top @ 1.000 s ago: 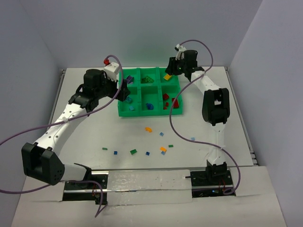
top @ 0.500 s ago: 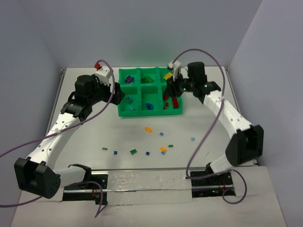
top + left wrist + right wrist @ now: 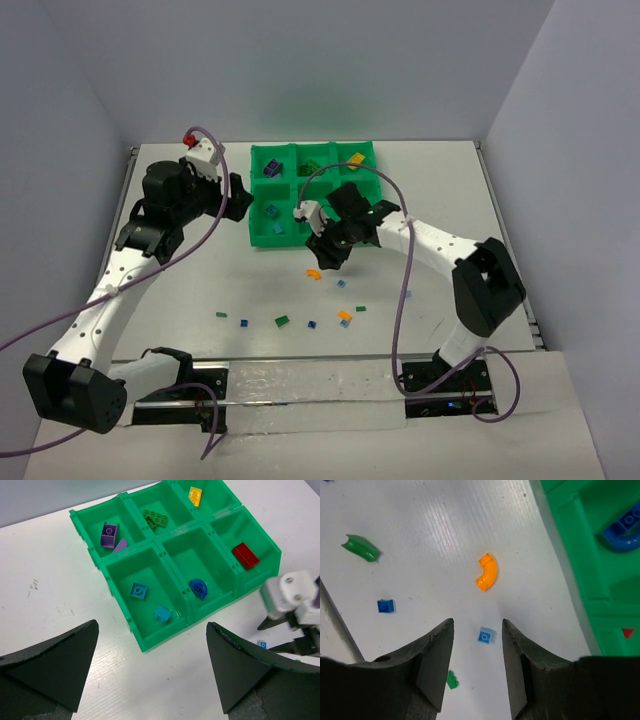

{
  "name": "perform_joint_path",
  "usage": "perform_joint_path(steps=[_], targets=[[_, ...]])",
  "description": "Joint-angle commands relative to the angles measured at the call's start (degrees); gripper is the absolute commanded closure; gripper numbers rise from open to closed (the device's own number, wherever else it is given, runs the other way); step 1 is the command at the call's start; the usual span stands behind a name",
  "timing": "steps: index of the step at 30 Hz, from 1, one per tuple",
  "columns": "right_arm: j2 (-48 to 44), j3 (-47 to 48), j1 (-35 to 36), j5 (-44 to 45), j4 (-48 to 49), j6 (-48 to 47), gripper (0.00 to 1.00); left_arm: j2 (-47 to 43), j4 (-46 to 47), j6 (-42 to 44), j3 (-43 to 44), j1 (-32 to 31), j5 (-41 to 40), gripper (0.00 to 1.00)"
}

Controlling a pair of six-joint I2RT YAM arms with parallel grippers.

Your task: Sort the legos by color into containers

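Hovering over the white bench (image 3: 420,330), the right gripper (image 3: 477,624) shows its jaws apart and holding nothing, with a tiny light-blue plate (image 3: 486,635) lying on the bench in the gap between the fingers. Just ahead of the fingertips sits the orange curved lego (image 3: 487,572), flat on the bench and touching nothing. On the left of this gripper's wrist view there's a blue plate (image 3: 385,605), and further ahead on that side a green piece (image 3: 361,547); a second green bit (image 3: 452,679) peeks out beside the left finger. On the other side, the wall of the green tray (image 3: 570,545) runs close by. Over to the left gripper (image 3: 152,625): jaws spread wide, nothing in them, held above the bench with the tray ahead of it. In the row nearer this gripper: two light-blue bricks (image 3: 138,590) in one compartment, a dark-blue rounded piece (image 3: 198,588) in the middle one, a red brick (image 3: 245,555) in the third. In the far row: a purple brick (image 3: 108,534) with a purple slope (image 3: 120,545) beside it, then a green plate (image 3: 155,518), then a yellow piece (image 3: 195,495).
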Motion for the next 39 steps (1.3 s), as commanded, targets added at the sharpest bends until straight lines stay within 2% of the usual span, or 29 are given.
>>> perform_joint_path(steps=[1, 16, 19, 26, 32, 39], targets=[[4.52, 4.73, 3.13, 3.60, 0.06, -0.06, 0.49, -2.08, -0.90, -1.42, 0.78, 1.28, 0.61, 0.01], [14.61, 5.48, 7.10, 12.34, 4.82, 0.45, 0.48, -3.17, -2.59, -0.08, 0.30, 2.35, 0.43, 0.01], [15.46, 5.65, 7.10, 14.02, 5.93, 1.76, 0.46, -3.22, -2.68, 0.15, 0.32, 2.35, 0.52, 0.01], [16.90, 5.82, 7.32, 13.50, 6.53, 2.30, 0.44, -3.20, -2.46, 0.08, -0.08, 2.35, 0.61, 0.01], [16.55, 4.77, 8.92, 13.31, 7.64, 1.03, 0.53, -3.15, -2.33, -0.01, -0.30, 2.35, 0.52, 0.01], [16.69, 3.18, 11.96, 16.30, 7.58, -0.02, 0.74, -3.01, -2.56, 0.37, -0.12, 2.35, 0.29, 0.01]])
